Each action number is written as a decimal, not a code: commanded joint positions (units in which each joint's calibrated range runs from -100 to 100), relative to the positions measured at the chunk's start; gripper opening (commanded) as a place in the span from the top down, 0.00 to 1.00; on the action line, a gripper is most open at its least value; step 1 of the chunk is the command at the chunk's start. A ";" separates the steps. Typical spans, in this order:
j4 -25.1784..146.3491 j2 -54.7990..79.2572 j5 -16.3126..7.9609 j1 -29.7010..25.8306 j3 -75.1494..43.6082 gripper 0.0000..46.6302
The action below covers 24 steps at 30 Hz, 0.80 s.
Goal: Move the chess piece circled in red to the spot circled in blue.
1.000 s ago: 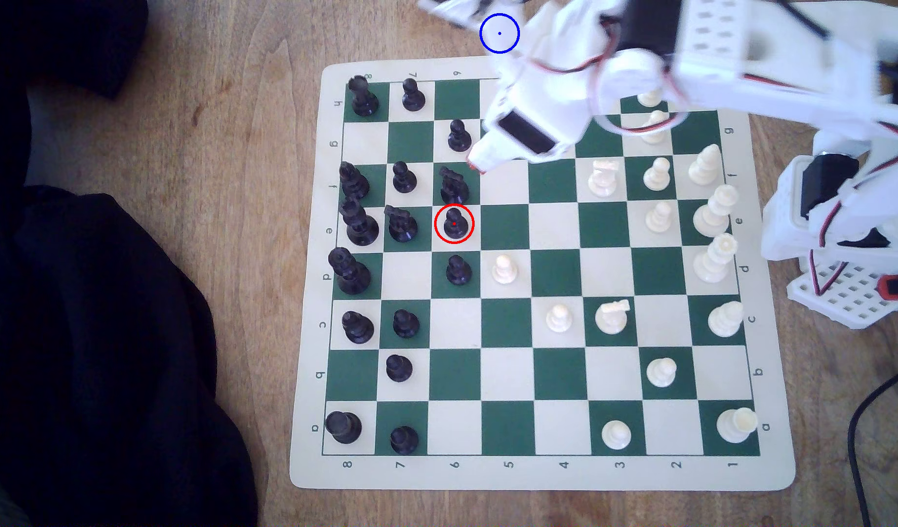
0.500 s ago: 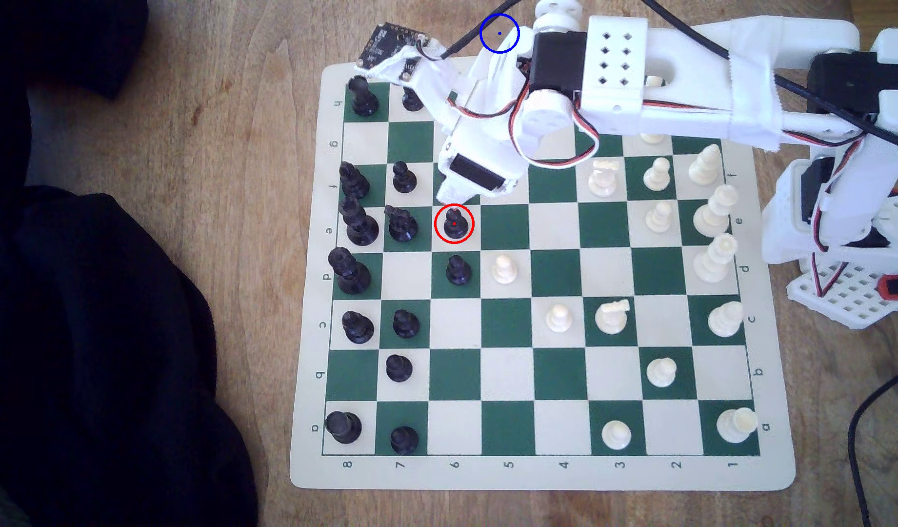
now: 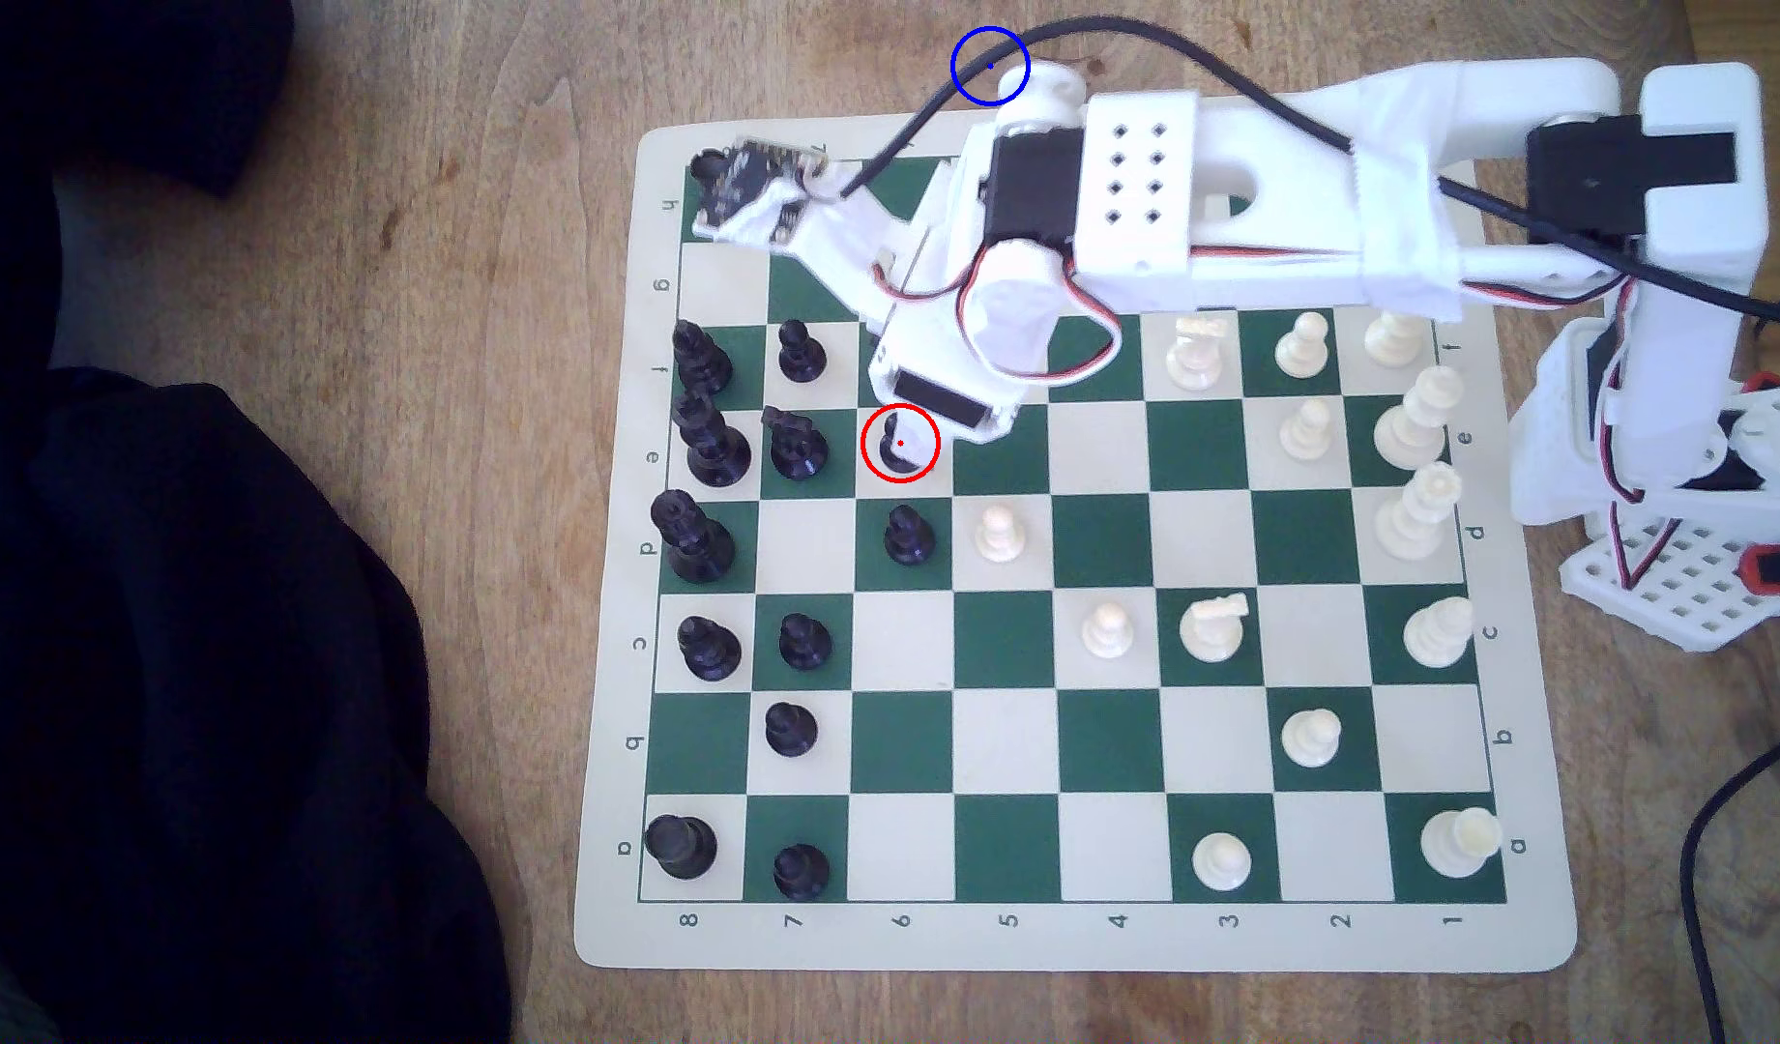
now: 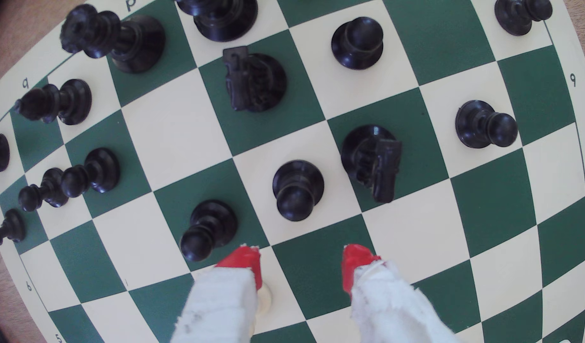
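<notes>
The black pawn [image 3: 888, 450] inside the red circle stands on a cream square, partly covered in the exterior view by my gripper [image 3: 908, 454] hovering over it. In the wrist view the same pawn [image 4: 297, 189] stands upright just beyond my gripper [image 4: 302, 264]. The two red-tipped fingers [image 4: 248, 264] are spread apart, open, with nothing between them. The blue-circled spot [image 3: 974, 52] is bare wood beyond the board's far edge. A black cable and the arm's white joint overlap part of it.
Black knights [image 4: 373, 165] [image 4: 251, 82] stand on the green squares next to the pawn. Another black pawn [image 4: 208, 227] and a white pawn [image 4: 265, 298] sit close to one finger. The chessboard [image 3: 1006, 934] holds several more pieces. Dark cloth [image 3: 212, 653] lies at the exterior view's left.
The arm has come down lower and shifted a little across the board. The gripper now hangs over the red-circled pawn and covers part of it. No piece has moved.
</notes>
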 commanded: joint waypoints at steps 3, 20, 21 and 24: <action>-0.32 0.44 -0.20 -0.92 -6.84 0.75; -2.70 4.85 -0.20 -0.05 -8.29 0.70; -2.70 5.19 -0.20 -0.05 -8.47 0.70; -3.03 5.95 -0.10 0.26 -8.84 0.71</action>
